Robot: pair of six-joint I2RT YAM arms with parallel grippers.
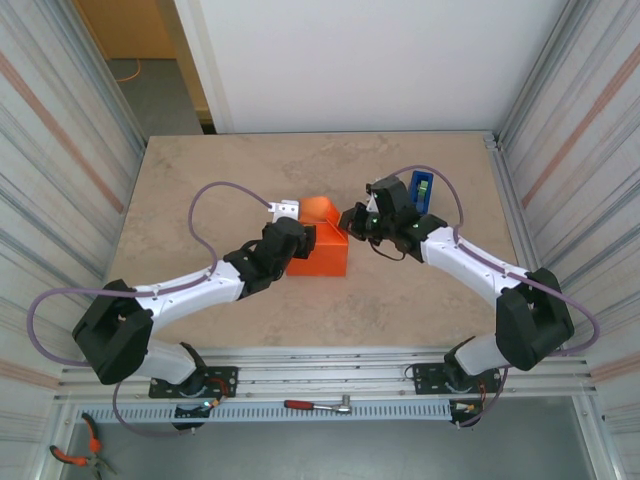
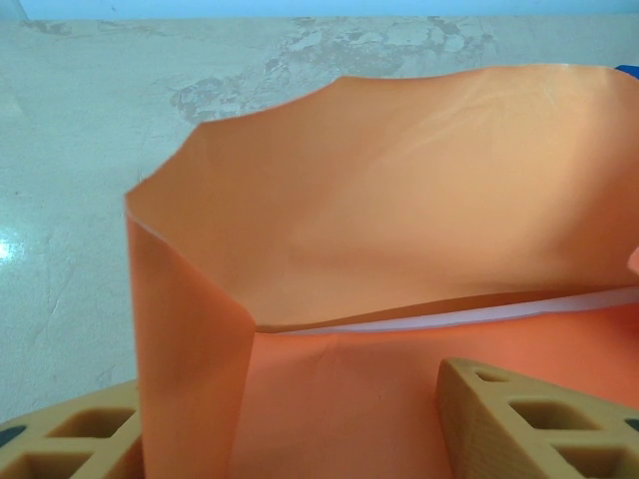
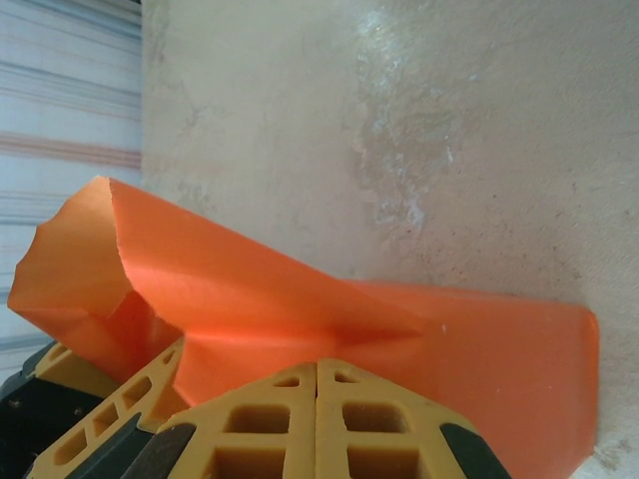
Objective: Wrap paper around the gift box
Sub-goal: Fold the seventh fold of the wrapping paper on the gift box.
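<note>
The orange paper (image 1: 322, 255) lies folded into a boxy bundle mid-table, with one flap (image 1: 320, 209) curling up at the back. The gift box is hidden under it. My left gripper (image 1: 297, 243) rests on the bundle's left part. In the left wrist view it (image 2: 290, 399) is open, its fingers (image 2: 529, 424) spread wide over the flat paper (image 2: 339, 399), and a side flap (image 2: 190, 339) stands in front of the left finger. My right gripper (image 1: 352, 222) is at the bundle's far right corner. It (image 3: 317, 367) is shut, tips against a creased fold of the paper (image 3: 300, 309).
A blue tape dispenser (image 1: 422, 189) stands just behind my right wrist. Ribbed walls close in the table (image 1: 200, 180) on the left and right. A left finger (image 3: 110, 399) shows at the lower left of the right wrist view.
</note>
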